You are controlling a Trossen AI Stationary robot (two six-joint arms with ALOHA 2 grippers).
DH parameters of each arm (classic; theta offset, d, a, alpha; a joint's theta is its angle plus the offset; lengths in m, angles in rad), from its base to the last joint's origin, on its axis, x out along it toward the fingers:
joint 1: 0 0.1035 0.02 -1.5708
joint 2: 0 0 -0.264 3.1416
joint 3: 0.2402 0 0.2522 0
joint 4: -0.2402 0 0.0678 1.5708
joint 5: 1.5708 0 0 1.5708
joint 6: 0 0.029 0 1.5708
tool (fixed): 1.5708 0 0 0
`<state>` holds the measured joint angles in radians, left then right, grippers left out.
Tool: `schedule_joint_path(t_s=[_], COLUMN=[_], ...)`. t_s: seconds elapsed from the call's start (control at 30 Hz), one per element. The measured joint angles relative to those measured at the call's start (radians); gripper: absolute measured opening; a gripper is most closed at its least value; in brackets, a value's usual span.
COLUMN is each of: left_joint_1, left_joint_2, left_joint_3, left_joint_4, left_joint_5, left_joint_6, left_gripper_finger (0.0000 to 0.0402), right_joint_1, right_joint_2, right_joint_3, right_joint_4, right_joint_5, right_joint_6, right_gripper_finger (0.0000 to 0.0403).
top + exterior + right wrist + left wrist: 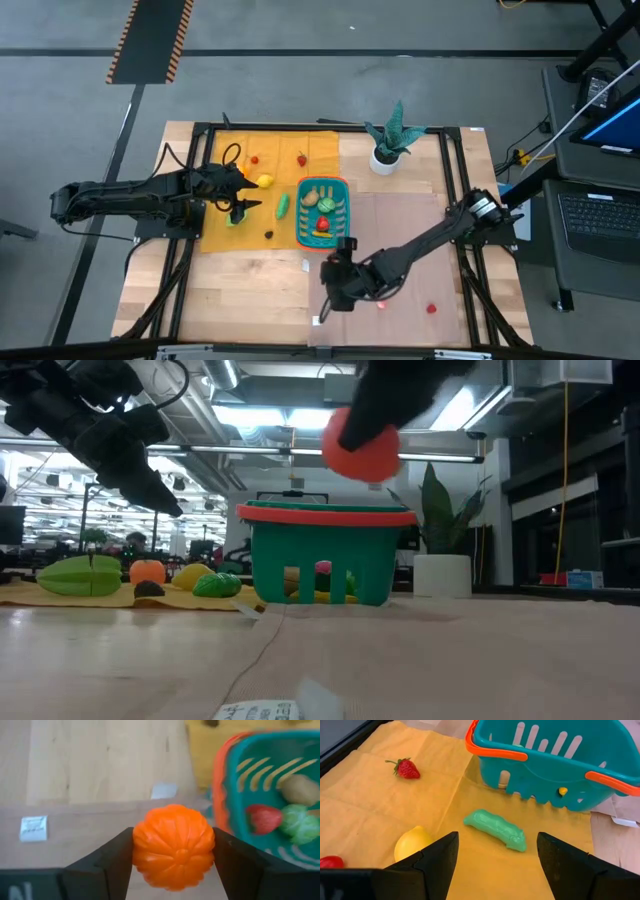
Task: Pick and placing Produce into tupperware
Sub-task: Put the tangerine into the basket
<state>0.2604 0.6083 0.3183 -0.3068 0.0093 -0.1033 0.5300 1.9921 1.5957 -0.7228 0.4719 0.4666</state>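
The teal basket with an orange rim point(322, 210) stands on the table's middle and holds several toy pieces. My right gripper point(173, 847) hovers just near of the basket point(260, 785), shut on an orange ribbed fruit point(173, 845). My left gripper point(495, 860) is open above the yellow cloth point(250, 220), left of the basket. Before it on the cloth lie a lemon point(412, 845), a green pod point(496, 830) and a strawberry point(407, 769). More pieces lie on the cloth point(90, 575). My right gripper pinches the orange fruit across its widest part, one finger point(112, 862) on its side point(140, 845) and the other finger on the opposite side. The fruit point(362, 448) is lifted clear of the table, above the level of the basket's rim point(325, 515).
A potted green plant in a white pot point(387, 150) stands by the far edge, right of the basket. One small red piece point(432, 309) lies on the pinkish-brown cloth near the right arm. White paper scraps point(34, 827) lie on the table under the right gripper.
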Motion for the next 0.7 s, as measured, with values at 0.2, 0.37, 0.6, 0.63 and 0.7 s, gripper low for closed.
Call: schedule_joint_path(t_s=[0.2,0.37,0.6,0.63,0.7], left_joint_1=[0.0,0.0,0.0,0.0,0.0], left_joint_2=[0.0,0.0,0.0,0.0,0.0], left_joint_3=[0.0,0.0,0.0,0.0,0.0], left_joint_4=[0.001,0.001,0.002,0.002,0.005], left_joint_5=[0.0,0.0,0.0,0.0,0.0], left_joint_6=[0.005,0.005,0.004,0.001,0.0], left_gripper_finger=[0.0261,0.0261,0.0261,0.0261,0.0261], right_joint_1=[0.039,0.054,0.056,0.053,0.048], right_joint_2=[-0.04,-0.086,-0.232,-0.256,-0.304], right_joint_3=[-0.104,-0.219,-0.51,-0.547,-0.609], right_joint_4=[0.154,0.222,0.582,0.63,0.692], right_joint_5=[0.088,0.186,0.231,0.235,0.239], right_joint_6=[0.07,0.158,0.155,0.136,0.081], right_gripper_finger=[0.0237,0.0237,0.0237,0.0237,0.0237])
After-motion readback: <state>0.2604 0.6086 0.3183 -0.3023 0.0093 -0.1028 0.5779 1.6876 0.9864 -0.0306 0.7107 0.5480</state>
